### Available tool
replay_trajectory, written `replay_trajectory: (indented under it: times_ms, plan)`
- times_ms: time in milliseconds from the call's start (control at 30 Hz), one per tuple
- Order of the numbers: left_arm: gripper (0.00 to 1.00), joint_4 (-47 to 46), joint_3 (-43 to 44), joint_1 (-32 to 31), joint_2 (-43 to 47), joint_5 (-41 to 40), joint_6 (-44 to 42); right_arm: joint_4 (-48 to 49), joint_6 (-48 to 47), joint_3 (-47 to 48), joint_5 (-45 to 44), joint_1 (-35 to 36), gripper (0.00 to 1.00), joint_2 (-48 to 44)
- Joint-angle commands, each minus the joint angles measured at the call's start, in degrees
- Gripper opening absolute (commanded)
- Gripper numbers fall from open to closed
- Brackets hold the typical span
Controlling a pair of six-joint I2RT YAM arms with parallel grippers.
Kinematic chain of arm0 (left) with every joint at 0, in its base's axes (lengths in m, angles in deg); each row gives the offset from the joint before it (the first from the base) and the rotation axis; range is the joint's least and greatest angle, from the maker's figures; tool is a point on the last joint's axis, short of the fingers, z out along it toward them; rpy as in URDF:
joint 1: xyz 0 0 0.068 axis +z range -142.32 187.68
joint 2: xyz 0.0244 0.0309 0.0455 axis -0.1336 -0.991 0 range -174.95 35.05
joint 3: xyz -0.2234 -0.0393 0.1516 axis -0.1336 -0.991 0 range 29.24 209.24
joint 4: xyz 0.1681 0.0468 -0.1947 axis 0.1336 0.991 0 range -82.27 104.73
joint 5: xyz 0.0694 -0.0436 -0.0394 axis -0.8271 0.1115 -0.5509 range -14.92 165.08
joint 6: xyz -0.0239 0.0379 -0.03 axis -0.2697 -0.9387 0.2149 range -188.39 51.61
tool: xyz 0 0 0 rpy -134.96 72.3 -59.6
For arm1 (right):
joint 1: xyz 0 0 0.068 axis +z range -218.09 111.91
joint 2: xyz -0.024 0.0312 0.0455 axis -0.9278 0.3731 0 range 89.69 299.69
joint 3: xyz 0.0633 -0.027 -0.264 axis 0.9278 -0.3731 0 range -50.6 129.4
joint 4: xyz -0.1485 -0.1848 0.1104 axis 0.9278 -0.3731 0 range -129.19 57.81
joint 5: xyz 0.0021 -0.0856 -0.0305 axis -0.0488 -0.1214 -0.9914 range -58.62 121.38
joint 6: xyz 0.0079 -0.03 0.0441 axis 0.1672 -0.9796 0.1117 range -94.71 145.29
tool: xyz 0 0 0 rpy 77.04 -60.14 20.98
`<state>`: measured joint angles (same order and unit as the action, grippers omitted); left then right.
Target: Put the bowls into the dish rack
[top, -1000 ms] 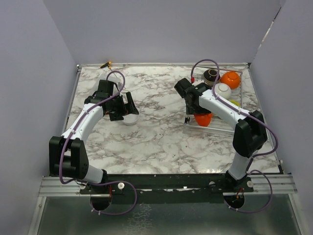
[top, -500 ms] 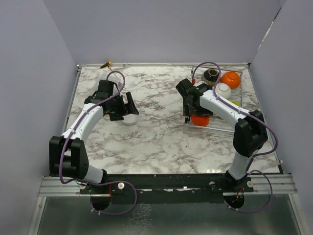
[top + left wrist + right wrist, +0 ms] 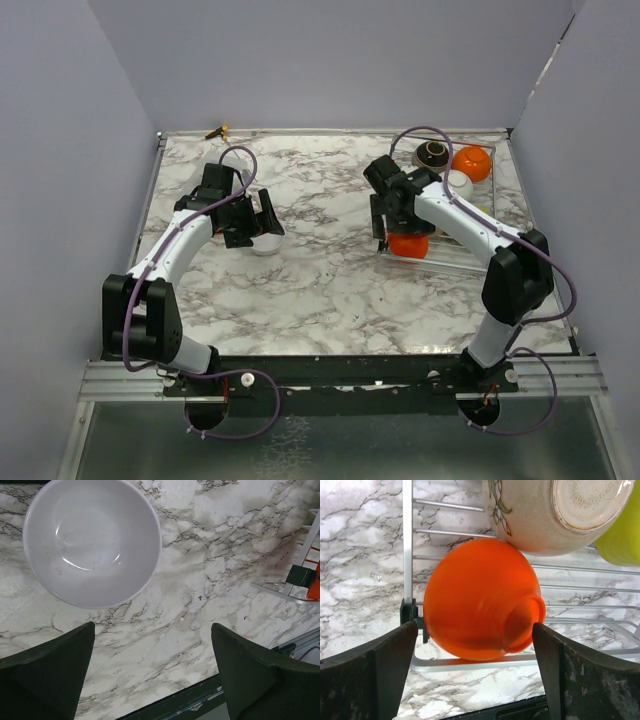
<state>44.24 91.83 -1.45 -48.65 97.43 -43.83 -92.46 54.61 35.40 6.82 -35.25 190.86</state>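
Rim-up on the bench, well left of the dish rack, the white bowl lies just ahead of the left fingers, spread and empty, so that arm is nearer; the right fingers, also spread, straddle an orange bowl in the rack's near-left corner.

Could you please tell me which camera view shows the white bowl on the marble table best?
The left wrist view: the plain white round bowl lies upright and empty, nearly its whole rim visible. The top external view shows only its edge beneath the left hand. The right wrist view misses it.
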Motion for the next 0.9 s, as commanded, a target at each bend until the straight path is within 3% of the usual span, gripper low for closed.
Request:
replay_trajectory:
  times_ms: [0, 167, 400, 867]
  plan:
    - [0.99, 0.7, 1.1, -0.1, -0.6, -1.3, -0.6, -3.4, -1.3, 1.8, 1.9, 0.3, 1.0, -2.2]
    - [0.99, 0.7, 1.0, 0.0, -0.7, -1.3, -0.6, -4.0, 0.0, 1.1, -1.5, 0.2, 0.93, -2.3]
    - [0.99, 0.7, 1.2, -0.1, -0.8, -1.3, -0.6, -3.5, 0.9, -2.0, -3.9, 0.2, 0.71, -1.5]
    - [0.99, 0.7, 1.7, 0.0, -1.2, -1.1, -0.5, -5.4, -4.9, -6.0, -9.4, 0.3, 0.63, -1.0]
